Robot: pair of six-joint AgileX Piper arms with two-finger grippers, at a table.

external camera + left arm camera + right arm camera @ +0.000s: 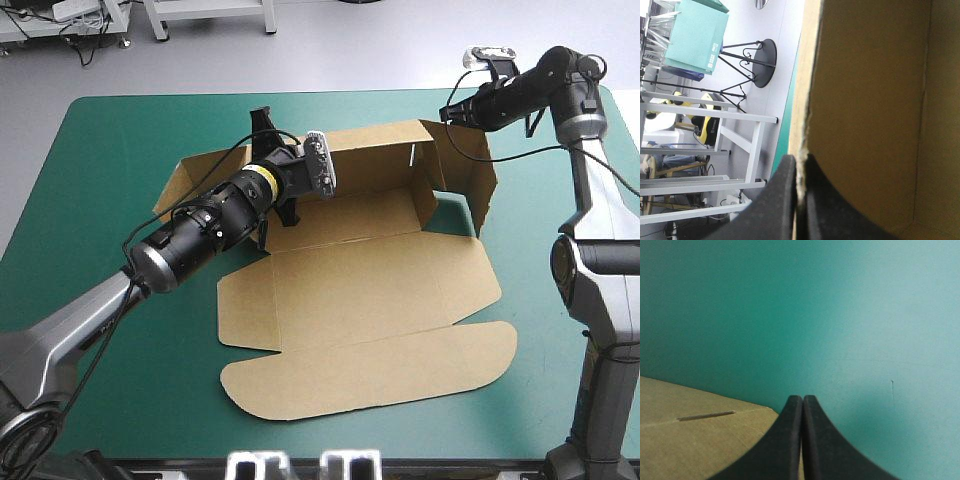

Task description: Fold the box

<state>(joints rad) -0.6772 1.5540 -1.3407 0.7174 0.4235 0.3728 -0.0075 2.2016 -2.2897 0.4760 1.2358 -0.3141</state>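
Box (350,290): brown, in the middle of the worktop (110,150), half raised; base flat on the teal-green cover
Back wall (370,150): stood upright along the far side of the base
Side wall (470,185): upright at the box's right end, meeting the back wall at the far right corner
Lid (380,375): lay flat toward the worktop's near edge, its rounded flap outermost
Left claw (800,159): clenched on the box, the back wall's edge pinched between its black fingers (835,205), toward that wall's left end
Right claw (802,400): at the far right corner, fingers pressed all but together on a thin sliver of board, teal-green cover ahead of it
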